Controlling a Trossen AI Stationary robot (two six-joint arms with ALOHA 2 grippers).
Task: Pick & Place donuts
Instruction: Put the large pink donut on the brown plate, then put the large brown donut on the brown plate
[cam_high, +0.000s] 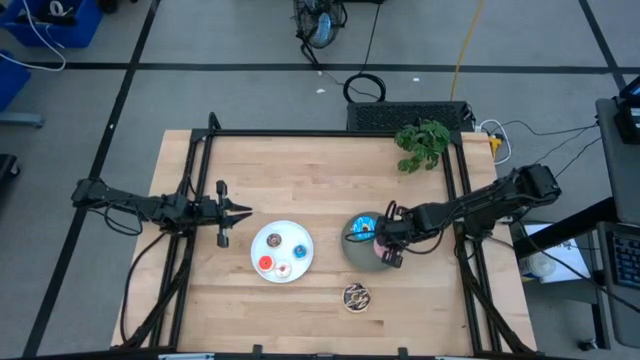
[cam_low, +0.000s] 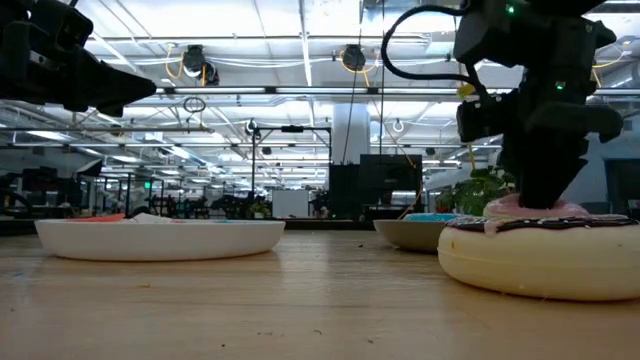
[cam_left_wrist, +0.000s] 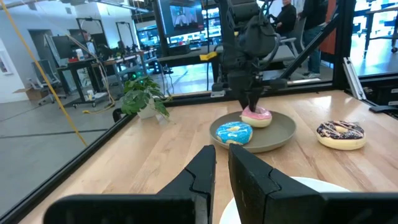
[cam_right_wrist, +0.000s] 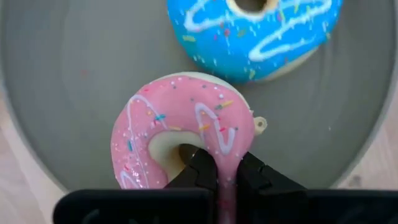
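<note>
Donuts lie in three spots, all placed here by the grey plate (cam_high: 358, 250). On that plate sit the large blue donut (cam_right_wrist: 255, 34) and, just beside it and touching it, the large pink donut (cam_right_wrist: 183, 130). The right pincer (cam_right_wrist: 225, 174) is down over the plate and closed on the pink donut's ring: one finger stands in the hole, the other on the outer edge (the icing is pinched between them). Whether the pink donut rests on the plate or is slightly lifted cannot be told.

The brown sprinkled donut (cam_high: 356, 296) lies on the bare table (cam_high: 300, 170), just off the grey plate on the side toward the table's front edge and apart from it. The white plate (cam_high: 281, 251) sits near the grey plate, on the left arm's side, and carries the four mini donuts: brown (cam_high: 274, 240), blue (cam_high: 300, 251), red (cam_high: 265, 264) and pink-white (cam_high: 283, 269), the last two side by side, touching or almost so.

The left pincer (cam_high: 243, 211) hangs above the table beyond the white plate, well apart from the grey plate, its fingers drawn nearly together with only a thin gap and nothing between them.

A potted plant (cam_high: 422, 145) stands at the table's far side, well beyond the grey plate
</note>
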